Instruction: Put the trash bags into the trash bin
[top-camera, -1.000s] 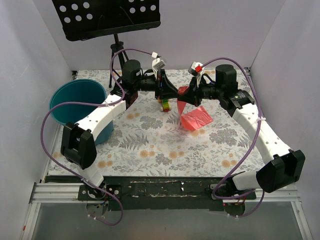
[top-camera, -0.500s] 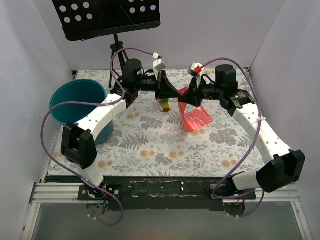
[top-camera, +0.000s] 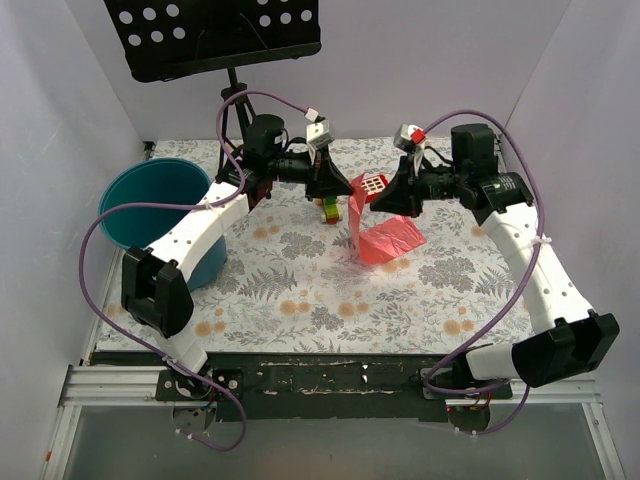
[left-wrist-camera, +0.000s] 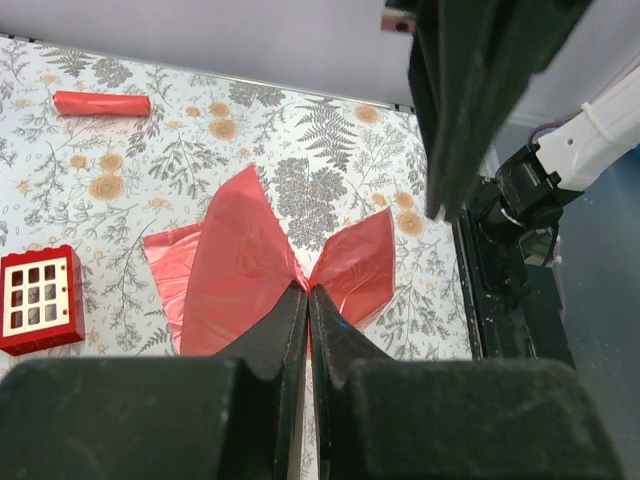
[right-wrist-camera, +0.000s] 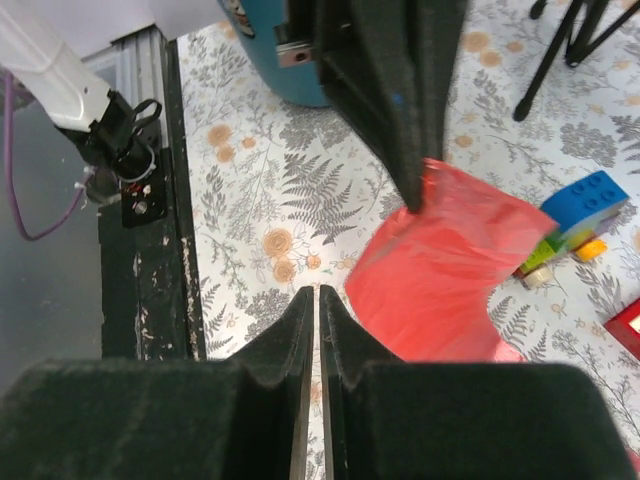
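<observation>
Okay, left gripper (left-wrist-camera: 306, 288) has its jaws closed on a pinch of the trash bag (left-wrist-camera: 235, 265). In the left wrist view the thin red film gathers right at the fingertips and fans out below in two crinkled lobes. Right gripper (right-wrist-camera: 318, 290) holds nothing. Its jaws show only a thin slit, and I can't tell if they're fully closed. It faces the left gripper from the right, and the bag sits beyond and to one side of its tips. From the top view the bag hangs near the middle of the floral worktop (top-camera: 300, 290). Its lower edge touches the surface. The bag is outside the trash bin (top-camera: 150, 205), which stands well apart at the left edge of the worktop beside the left arm. A flat red box with white squares (left-wrist-camera: 38, 302) lies just beside the bag. A small red stick (left-wrist-camera: 100, 103) lies further off. Coloured blocks (right-wrist-camera: 575, 215) sit just past the bag's far edge in the right wrist view.
</observation>
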